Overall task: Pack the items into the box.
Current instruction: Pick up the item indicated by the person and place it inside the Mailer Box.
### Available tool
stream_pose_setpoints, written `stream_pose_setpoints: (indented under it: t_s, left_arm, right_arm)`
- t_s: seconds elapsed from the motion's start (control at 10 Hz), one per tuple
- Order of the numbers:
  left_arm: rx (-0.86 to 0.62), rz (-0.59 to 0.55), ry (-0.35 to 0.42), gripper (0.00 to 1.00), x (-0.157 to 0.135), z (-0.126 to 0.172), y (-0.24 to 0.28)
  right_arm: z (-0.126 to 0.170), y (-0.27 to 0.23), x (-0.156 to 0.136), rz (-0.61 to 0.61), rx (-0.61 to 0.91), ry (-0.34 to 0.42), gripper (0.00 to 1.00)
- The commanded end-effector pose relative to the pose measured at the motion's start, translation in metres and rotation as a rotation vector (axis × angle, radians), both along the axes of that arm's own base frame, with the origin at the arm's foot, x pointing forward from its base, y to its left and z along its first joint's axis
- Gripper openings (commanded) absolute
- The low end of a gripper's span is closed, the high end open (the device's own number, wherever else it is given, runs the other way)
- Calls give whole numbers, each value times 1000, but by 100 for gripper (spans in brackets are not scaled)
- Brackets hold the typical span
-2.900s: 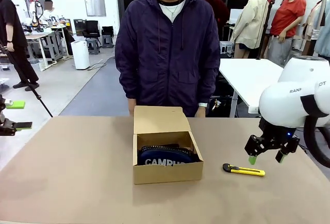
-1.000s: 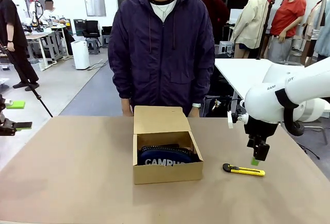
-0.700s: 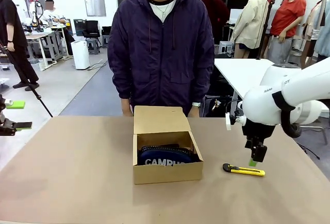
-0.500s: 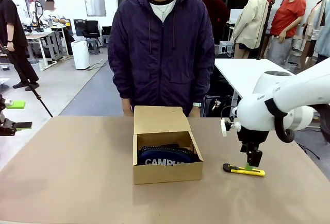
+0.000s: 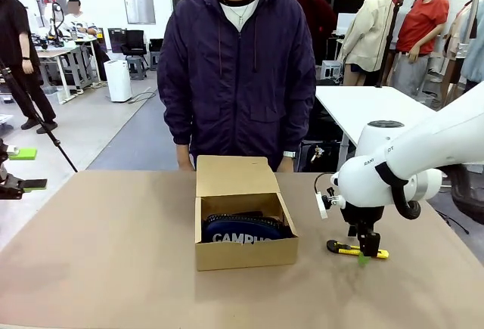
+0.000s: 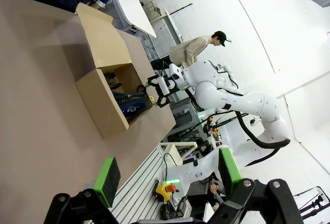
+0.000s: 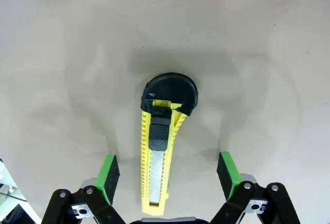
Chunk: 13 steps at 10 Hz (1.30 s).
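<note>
Down from its hover, my right arm has dropped to the table. In the front view the right gripper [image 5: 367, 253] stands upright on the knife [image 5: 340, 248], which lies flat to the right of the box [image 5: 246, 254]. The box is open, with the pouch [image 5: 242, 232] inside. From here the fingers are edge-on, so I cannot read their spread.

The left wrist view gives the box [image 6: 103, 98] from the side. The left gripper [image 6: 167, 175] is spread wide, empty and well away from it.

The right wrist view adds what the front cannot. The right gripper [image 7: 167, 175] is spread wide, straddling the knife [image 7: 159, 157], with neither pad touching it. The knife sits slightly nearer one pad. I'd centre first and go low, since the body is slim and lies flat. Then I'd close across the yellow middle, not the black end.
</note>
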<state>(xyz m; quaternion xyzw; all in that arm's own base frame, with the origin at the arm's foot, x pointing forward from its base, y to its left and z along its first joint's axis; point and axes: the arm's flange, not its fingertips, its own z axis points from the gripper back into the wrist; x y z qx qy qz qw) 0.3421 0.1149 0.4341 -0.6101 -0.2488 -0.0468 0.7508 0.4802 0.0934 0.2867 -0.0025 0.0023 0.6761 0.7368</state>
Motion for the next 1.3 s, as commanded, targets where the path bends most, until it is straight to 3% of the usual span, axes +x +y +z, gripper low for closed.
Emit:
stream_pose_setpoints:
  t_s: [0.0,0.7,0.8,0.9,1.0,1.2]
  left_arm:
    - [-2,-5,10,100,-3,4,1]
    - [-2,-5,10,100,-3,4,1]
    - [-2,-5,10,100,-3,4,1]
    - [-2,-5,10,100,-3,4,1]
    - [-2,-5,10,100,-3,4,1]
    - [-2,-5,10,100,-3,4,1]
  right_arm:
    - [-1,0,11,-7,-31,22,100]
    - [1,-5,13,-13,-41,44,100]
    - [3,-6,12,-14,-35,27,94]
    - [4,-5,11,-13,-30,24,36]
    - [4,-5,10,-11,-24,24,0]
    - [4,-4,9,-8,-32,24,0]
